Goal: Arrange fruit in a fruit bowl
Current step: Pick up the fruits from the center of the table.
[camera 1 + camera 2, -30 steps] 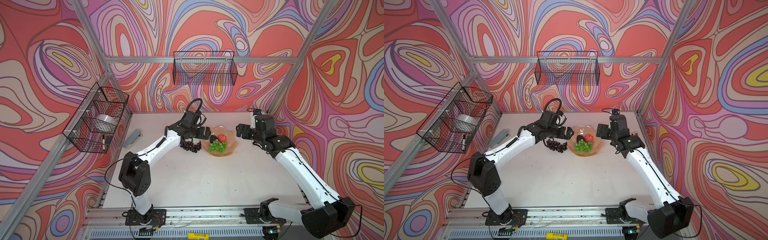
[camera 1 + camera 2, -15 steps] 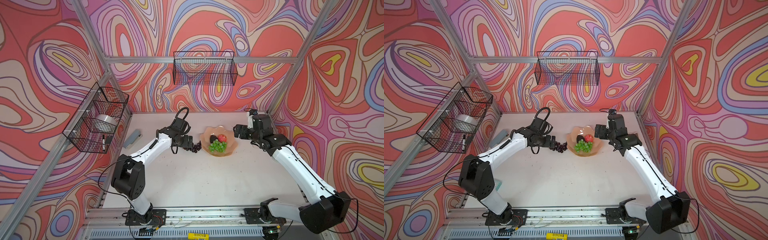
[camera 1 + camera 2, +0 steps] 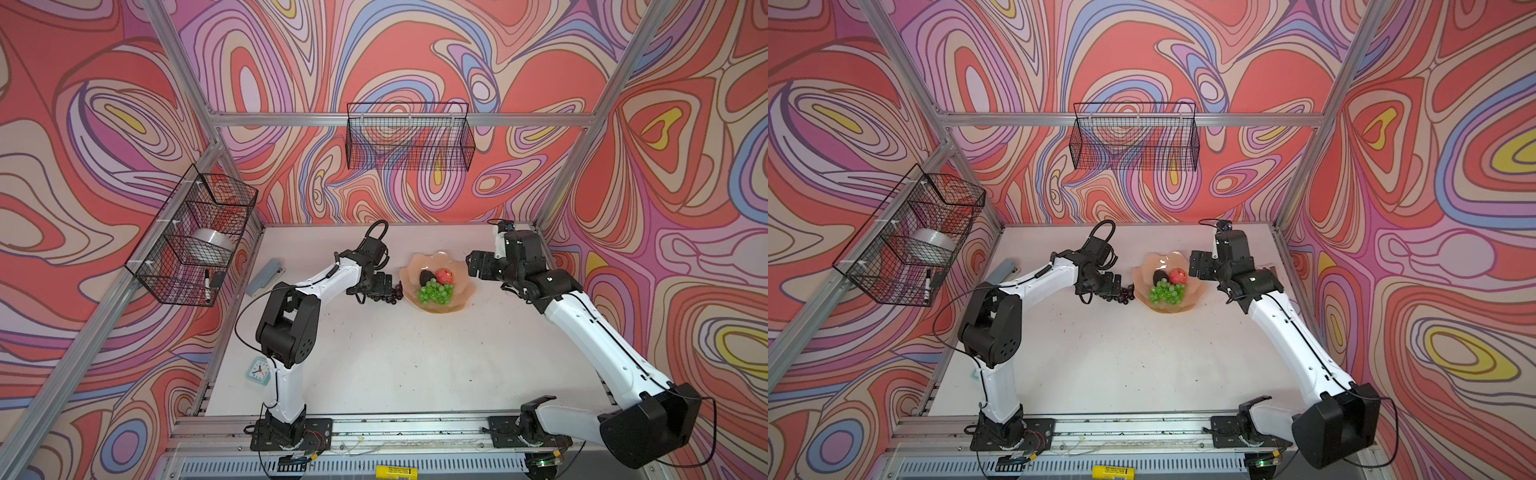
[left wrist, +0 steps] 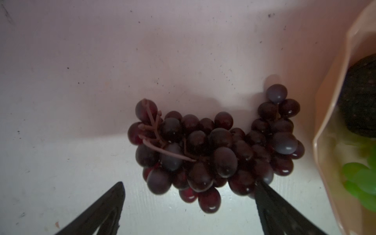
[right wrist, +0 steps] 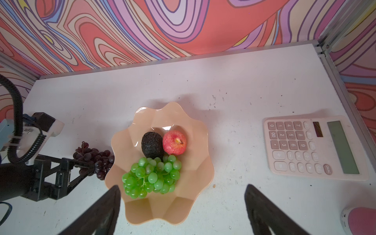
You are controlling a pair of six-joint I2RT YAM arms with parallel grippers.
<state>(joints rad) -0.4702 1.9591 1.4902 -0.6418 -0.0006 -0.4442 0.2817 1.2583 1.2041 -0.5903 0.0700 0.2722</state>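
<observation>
Three of the four fruits lie in the fruit bowl [image 5: 160,207]: the green grape bunch [image 5: 151,176], the dark avocado-like oval [image 5: 152,145] and the small red fruit [image 5: 174,142]. The dark purple grape bunch [image 4: 215,150] lies on the table [image 3: 395,353], just outside the bowl's rim, so the step in hand is, I think, to pick it up.

The left gripper [image 4: 189,184] is empty, with its fingers spread wide, and the bunch lies just ahead of the fingertips. The tip on the bowl side overlaps the bunch's edge; I cannot tell if it touches. To do it well, the fingers should go down around the thick middle of the bunch, not onto single outer grapes. The finger on the bowl side must not push the rim. Then lift above the rim and release over the bare part of the bowl.

The right gripper [image 5: 183,185] is also wide and empty, with the bowl ahead of its fingertips.

Only the left wrist view shows the bunch's pale stem and how it lies against the fingers. Only the right wrist view shows the bare part of the bowl clearly, and a pink calculator [image 5: 313,146] beyond one finger. Both top views show the two arms whole.
</observation>
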